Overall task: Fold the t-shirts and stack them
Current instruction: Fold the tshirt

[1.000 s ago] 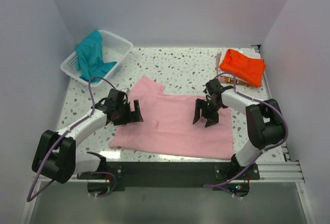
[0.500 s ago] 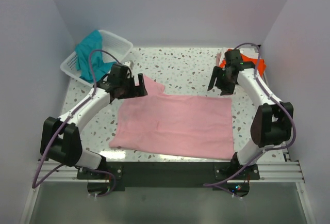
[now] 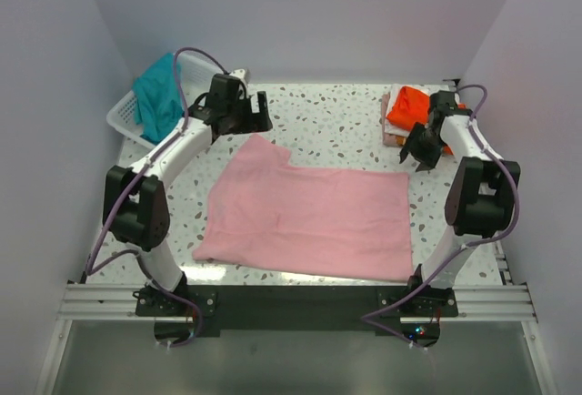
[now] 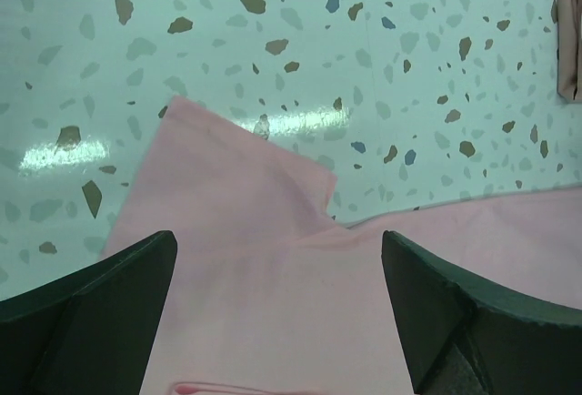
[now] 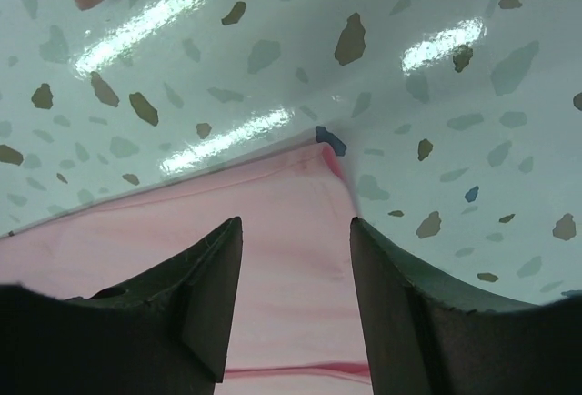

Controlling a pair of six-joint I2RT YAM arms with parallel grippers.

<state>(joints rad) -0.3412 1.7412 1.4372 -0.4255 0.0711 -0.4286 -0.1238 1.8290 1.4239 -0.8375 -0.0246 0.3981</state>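
So the left tool [image 3: 247,122] hangs wide open over the pink t-shirt [image 3: 309,217], flat on the desk [image 3: 336,131]; it's light, floppy cloth, so I'd pinch the far corners; right tool [image 3: 421,151] is half-open over its far-right corner, empty.

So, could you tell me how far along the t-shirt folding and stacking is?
Done: the orange t-shirt lies folded at the far right. In hand: the pink t-shirt has its near side folded in, with the open left gripper over its far-left sleeve and the open right gripper over its far-right corner. Left: the teal t-shirt, bunched in the white basket.
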